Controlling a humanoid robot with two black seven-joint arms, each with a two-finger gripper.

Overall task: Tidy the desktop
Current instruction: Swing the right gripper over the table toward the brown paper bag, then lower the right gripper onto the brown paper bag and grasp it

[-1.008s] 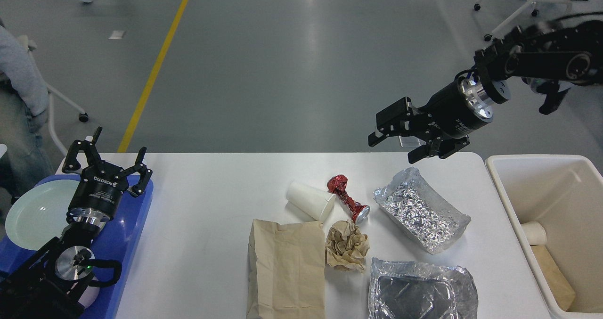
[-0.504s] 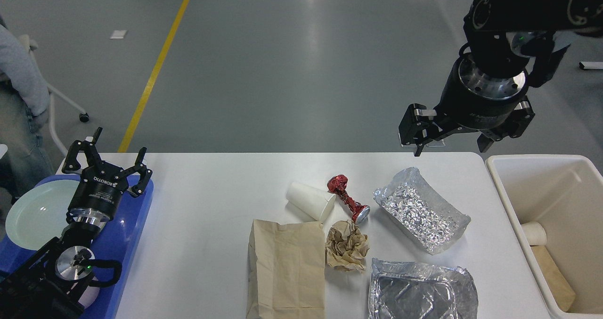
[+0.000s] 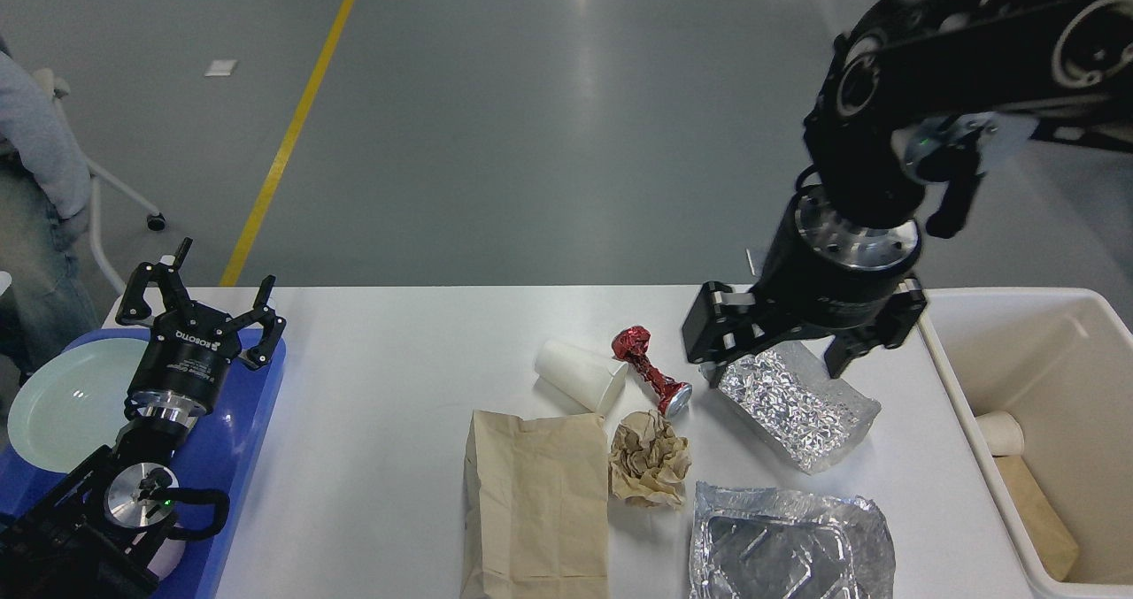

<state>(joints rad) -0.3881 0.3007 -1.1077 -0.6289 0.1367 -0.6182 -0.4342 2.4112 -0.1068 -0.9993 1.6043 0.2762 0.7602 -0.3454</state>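
Observation:
The white desktop (image 3: 389, 378) holds a white paper cup (image 3: 580, 376) lying on its side, a crushed red can (image 3: 651, 371), a crumpled brown paper ball (image 3: 649, 457), a flat brown paper bag (image 3: 535, 502) and two foil trays. My right gripper (image 3: 774, 357) is open and points down, its fingers above the far end of the crumpled foil tray (image 3: 801, 409). The other foil tray (image 3: 788, 541) lies at the front. My left gripper (image 3: 199, 303) is open and empty over the blue tray (image 3: 243, 457).
A cream-white bin (image 3: 951, 378) stands at the table's right end with a paper cup (image 3: 1000, 433) and brown paper (image 3: 1036, 515) inside. A pale green plate (image 3: 57, 404) lies on the blue tray. A person stands at the far left.
My right gripper rose a little and moved left from above the table's far edge to above the far end of the crumpled foil tray. The left arm has not moved.

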